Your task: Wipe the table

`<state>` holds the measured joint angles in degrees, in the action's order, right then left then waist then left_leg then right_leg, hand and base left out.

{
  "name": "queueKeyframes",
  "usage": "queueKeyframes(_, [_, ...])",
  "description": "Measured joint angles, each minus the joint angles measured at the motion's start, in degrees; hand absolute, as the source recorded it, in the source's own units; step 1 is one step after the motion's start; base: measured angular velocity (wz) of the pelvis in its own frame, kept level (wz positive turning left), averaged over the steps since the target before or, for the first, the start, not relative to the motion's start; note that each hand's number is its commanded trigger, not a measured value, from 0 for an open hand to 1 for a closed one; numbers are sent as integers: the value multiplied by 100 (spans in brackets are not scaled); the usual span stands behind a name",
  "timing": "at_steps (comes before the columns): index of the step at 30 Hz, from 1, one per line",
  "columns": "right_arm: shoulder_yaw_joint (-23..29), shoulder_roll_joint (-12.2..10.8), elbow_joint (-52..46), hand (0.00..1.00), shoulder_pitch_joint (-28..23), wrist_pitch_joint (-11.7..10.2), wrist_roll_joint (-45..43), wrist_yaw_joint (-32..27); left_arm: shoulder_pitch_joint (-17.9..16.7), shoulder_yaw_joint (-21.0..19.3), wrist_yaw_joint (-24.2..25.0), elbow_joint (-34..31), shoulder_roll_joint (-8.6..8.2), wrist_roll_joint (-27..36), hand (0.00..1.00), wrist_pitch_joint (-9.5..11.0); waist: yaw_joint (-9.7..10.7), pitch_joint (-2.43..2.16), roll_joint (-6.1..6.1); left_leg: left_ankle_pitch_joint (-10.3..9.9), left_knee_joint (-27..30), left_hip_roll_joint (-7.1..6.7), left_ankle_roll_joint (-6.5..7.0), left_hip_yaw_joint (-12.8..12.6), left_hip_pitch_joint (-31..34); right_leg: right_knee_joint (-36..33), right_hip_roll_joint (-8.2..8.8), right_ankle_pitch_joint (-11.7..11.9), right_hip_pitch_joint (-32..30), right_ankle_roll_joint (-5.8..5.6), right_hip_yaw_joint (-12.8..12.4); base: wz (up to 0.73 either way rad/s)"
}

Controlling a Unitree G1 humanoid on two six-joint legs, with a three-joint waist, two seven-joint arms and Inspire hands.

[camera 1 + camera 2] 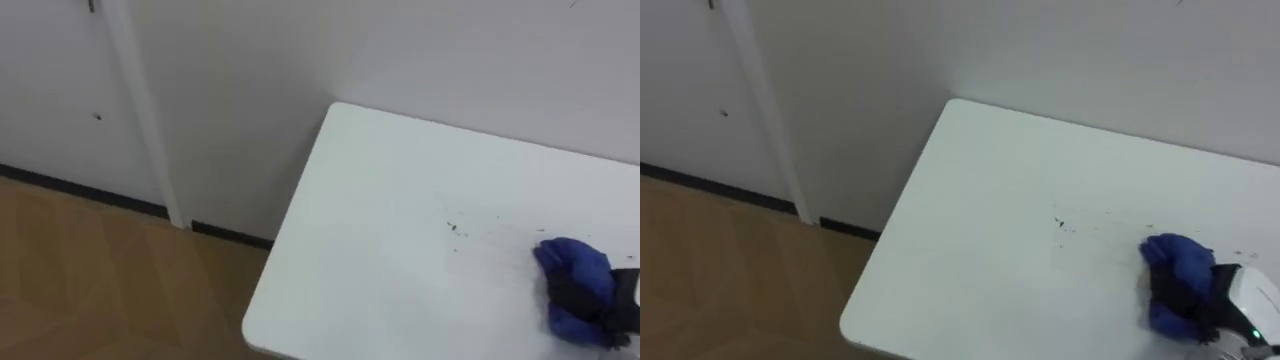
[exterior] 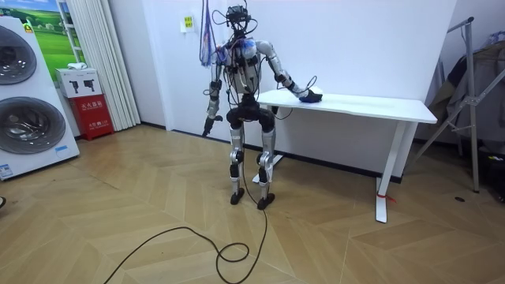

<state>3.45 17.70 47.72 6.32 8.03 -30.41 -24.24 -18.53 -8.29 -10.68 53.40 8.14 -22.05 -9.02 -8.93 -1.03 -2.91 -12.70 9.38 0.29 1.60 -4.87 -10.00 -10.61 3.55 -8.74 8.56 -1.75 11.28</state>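
Blue cloth on white table – right hand fingers clamped on it | dark specks just beside | left hand hangs at side – fingers: open

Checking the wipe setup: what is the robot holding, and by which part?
Right hand grips the bunched blue cloth by its near right side, on the table.

Stacked washing machines stand at the room view's left. Beside them is a red box, possibly an extinguisher cabinet. A metal stand occupies the far right.
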Motion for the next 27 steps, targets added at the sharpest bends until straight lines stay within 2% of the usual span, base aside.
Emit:
queueKeyframes(1, [-402, -118, -381, 100, 221, 166, -249, 287, 20, 18, 14, -6, -36, 1, 0, -76, -141, 14, 23, 20, 20, 16, -3, 14, 91, -32, -40, 45, -156, 69, -3, -65])
queueKeyframes(2, [-668, -176, -568, 100, 348, 204, -354, 401, 34, 49, 23, -5, -30, 13, 0, -101, -184, 35, 21, 37, 29, 28, -18, 17, 141, -27, -68, 70, -210, 98, 0, -40])
queueKeyframes(4, [-1544, -376, -1076, 100, 974, 189, -604, 832, 153, 70, 78, 4, -21, 44, 0, -182, -354, 159, -20, 128, 11, 66, -73, 31, 250, 9, -137, 118, -364, 177, 21, -1])
queueKeyframes(5, [-1650, -409, -1100, 100, 1114, 154, -634, 906, 174, 89, 103, 4, -23, 72, 0, -201, -409, 172, -20, 135, 8, 80, -84, 32, 251, 16, -155, 119, -373, 190, 15, 19])
queueKeyframes(6, [-1818, -443, -1108, 100, 1381, 64, -669, 1057, 209, 154, 134, 1, -21, 138, 0, -213, -563, 181, -17, 148, 1, 87, -106, 101, 279, 89, -168, 107, -363, 210, 78, 48])
queueKeyframes(9, [-1834, -439, -1078, 100, 1685, 3, -683, 1200, 143, 191, 138, 3, -21, 169, 0, -265, -745, 148, -81, 224, -36, 68, -125, 373, 349, 125, -147, 65, -311, 210, 319, 52])
queueKeyframes(12, [-1764, -343, -654, 100, 1533, -117, -611, 1180, -142, 171, 156, -64, -6, 204, 0, -367, -705, 143, -90, 224, -23, 63, -127, 545, 341, 203, -139, 63, -175, 207, 447, 40])
queueKeyframes(14, [-1443, -251, -252, 100, 1018, -365, -512, 1048, -226, 153, 159, -78, 42, 235, 0, -343, -609, 133, -116, 225, -19, 66, -126, 558, 343, 226, -87, 54, -101, 192, 451, 51])
queueKeyframes(15, [-1128, -247, -286, 100, 623, -741, -398, 722, -346, 133, 159, -116, 54, 224, 0, -311, -404, 131, -118, 226, -21, 34, -124, 548, 333, 229, -45, 16, -54, 130, 451, 38])
queueKeyframes(16, [-810, -238, -251, 100, 293, -985, -323, 464, -438, 39, 163, -111, 61, 223, 0, -288, -257, 105, -108, 226, -20, -4, -124, 513, 309, 269, -9, -11, -5, 87, 449, 25])
queueKeyframes(17, [-611, -234, -236, 100, 133, -1065, -328, 341, -469, -55, 164, -110, 56, 222, 0, -255, -188, 104, -110, 226, -20, -17, -124, 488, 279, 280, -6, -13, 43, 83, 454, 4])
queueKeyframes(18, [-305, -187, -103, 100, -117, -1195, -290, 94, -512, -167, 160, -105, 80, 219, 0, -208, -20, 97, -129, 226, -20, -38, -124, 467, 218, 288, -1, -14, 124, 81, 462, 4])
queueKeyframes(19, [14, -125, -4, 100, -396, -1251, -210, -67, -512, -289, 159, -82, 128, 216, 0, -164, 161, 52, -171, 226, -19, -60, -123, 464, 197, 283, 19, -21, 163, 69, 439, 7])
queueKeyframes(21, [561, -56, 244, 100, -737, -1301, -53, -292, -445, -569, 118, -44, 162, 147, 0, -96, 279, 15, -221, 221, -20, -61, -115, 334, 152, 274, 23, -24, 192, 65, 285, -13])
queueKeyframes(23, [890, 113, 572, 100, -941, -1304, 141, -401, -402, -740, 94, -39, 153, 103, 0, 16, 345, -3, -201, 154, -16, -51, -33, 277, 60, 278, 9, -35, 270, 47, 224, -36])
queueKeyframes(24, [1041, 255, 712, 100, -1079, -1304, 233, -473, -395, -745, 68, -39, 143, 103, 0, 72, 407, -36, -140, -19, -17, 1, 21, 247, 28, 271, -47, -58, 271, 9, 173, -40])
queueKeyframes(27, [1174, 368, 762, 100, -1293, -1186, 390, -520, -379, -700, 63, -34, 133, 110, 0, 31, 411, -35, -134, -79, 61, 25, 10, 56, -13, 249, -71, -57, 255, 1, 8, -42])
